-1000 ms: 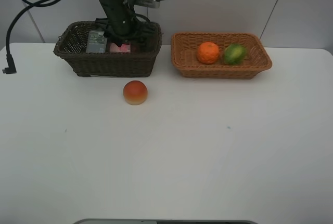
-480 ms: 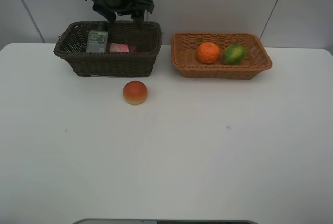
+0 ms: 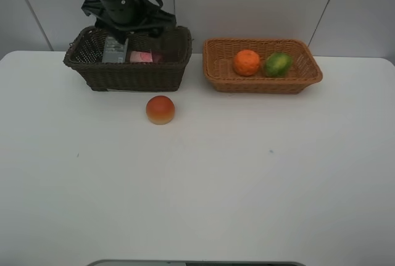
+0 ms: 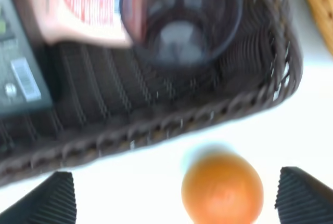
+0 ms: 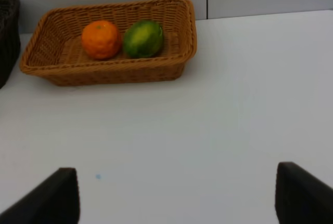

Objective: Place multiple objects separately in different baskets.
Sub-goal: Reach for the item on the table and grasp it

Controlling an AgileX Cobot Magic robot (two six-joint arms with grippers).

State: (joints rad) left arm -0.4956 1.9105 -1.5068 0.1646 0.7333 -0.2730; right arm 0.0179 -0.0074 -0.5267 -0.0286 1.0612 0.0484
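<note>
Sorted by kind, as judged from the layout: containers in the dark basket (image 3: 126,68) at far left, fruit in the tan basket (image 3: 262,68) at far right. In the dark one, a green bottle (image 4: 18,73) against the left wall, a pink bottle (image 4: 78,11) lying flat, a cup (image 4: 182,18) just right of it. In the tan one, a tangerine (image 3: 247,62) touching a green fruit (image 3: 278,64). Left out on the table (image 3: 247,179), just near of the dark basket: the peach (image 3: 160,110), not yet binned, likely bound for the tan one. Above the dark basket, the left gripper (image 4: 177,195), spread wide and empty. High over bare table, the right gripper (image 5: 177,195), parted and empty.
</note>
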